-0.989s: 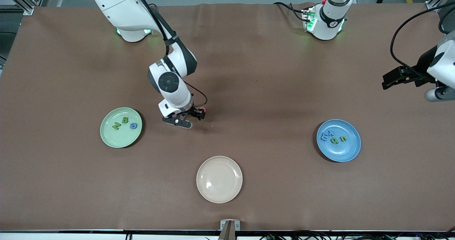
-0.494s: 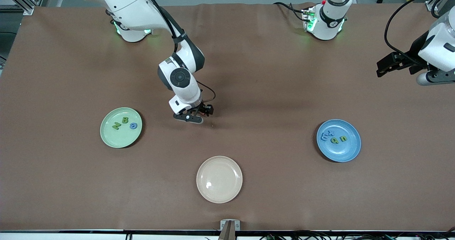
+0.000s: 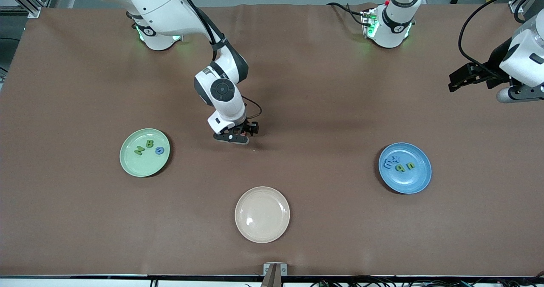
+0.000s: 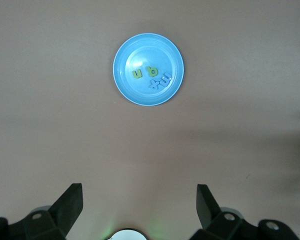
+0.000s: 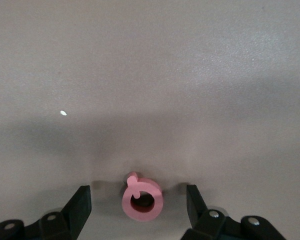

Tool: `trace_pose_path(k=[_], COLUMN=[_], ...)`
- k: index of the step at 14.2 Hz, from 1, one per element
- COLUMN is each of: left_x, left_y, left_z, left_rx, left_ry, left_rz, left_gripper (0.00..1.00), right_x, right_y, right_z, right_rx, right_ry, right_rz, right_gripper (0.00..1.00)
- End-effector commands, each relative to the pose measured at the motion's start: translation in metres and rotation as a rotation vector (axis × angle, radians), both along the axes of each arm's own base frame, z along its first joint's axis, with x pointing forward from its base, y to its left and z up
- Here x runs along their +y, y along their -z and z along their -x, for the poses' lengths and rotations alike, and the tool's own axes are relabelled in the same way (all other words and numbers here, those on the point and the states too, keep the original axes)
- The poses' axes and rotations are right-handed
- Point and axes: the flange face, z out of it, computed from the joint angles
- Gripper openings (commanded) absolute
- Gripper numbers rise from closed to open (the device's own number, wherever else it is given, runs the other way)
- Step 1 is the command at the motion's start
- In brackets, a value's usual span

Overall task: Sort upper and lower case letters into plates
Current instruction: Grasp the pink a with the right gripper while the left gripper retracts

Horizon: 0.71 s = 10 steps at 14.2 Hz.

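The right gripper (image 5: 138, 202) stands at the front view's centre, jaws open around a pink foam ring-shaped letter (image 5: 142, 199) on the brown table (image 3: 297, 87). The left gripper (image 4: 139, 202) waits at the frame's upper right edge, jaws wide open and empty.

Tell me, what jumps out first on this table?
Three plates: a green plate holding capital letters toward the right arm's end, a blue plate holding small letters toward the left arm's, a beige plate nearest the camera. The right gripper straddles a pink letter mid-table, fingers open.
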Motion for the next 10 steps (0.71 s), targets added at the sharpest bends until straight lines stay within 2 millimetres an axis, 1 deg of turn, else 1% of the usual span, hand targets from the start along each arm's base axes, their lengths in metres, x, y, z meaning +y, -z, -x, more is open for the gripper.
trace_pose_path(k=[1, 2, 3, 4, 7, 8, 9, 10], left_x=[-0.006, -0.007, -0.007, -0.006, -0.005, -0.005, -0.005, -0.004], left_y=[-0.006, -0.004, -0.004, -0.004, -0.009, -0.015, -0.015, -0.016], left_z=[0.008, 0.008, 0.008, 0.007, 0.01, 0.014, 0.015, 0.015], left_rx=[-0.02, -0.018, -0.017, -0.018, -0.025, -0.036, -0.036, -0.037], left_ry=[0.017, 0.02, 0.021, 0.021, 0.021, 0.019, 0.019, 0.017], left_rz=[0.011, 0.004, 0.0, -0.015, -0.025, -0.026, -0.027, -0.027], left_gripper=[1.0, 1.0, 1.0, 1.0, 1.0, 1.0, 1.0, 1.0], right_x=[-0.002, -0.002, -0.003, -0.003, -0.003, -0.005, -0.005, -0.007], right_y=[0.005, 0.005, 0.005, 0.005, 0.006, 0.006, 0.006, 0.007], right_z=[0.003, 0.003, 0.004, 0.004, 0.005, 0.004, 0.003, 0.002], right_rx=[-0.011, -0.014, -0.015, -0.015, -0.011, -0.01, -0.01, -0.009], right_ry=[-0.016, -0.016, -0.016, -0.015, -0.015, -0.01, -0.009, -0.003], right_rz=[0.008, 0.005, 0.004, 0.004, 0.006, 0.008, 0.008, 0.009], right_gripper=[0.78, 0.75, 0.7, 0.63, 0.35, 0.24, 0.12, 0.03])
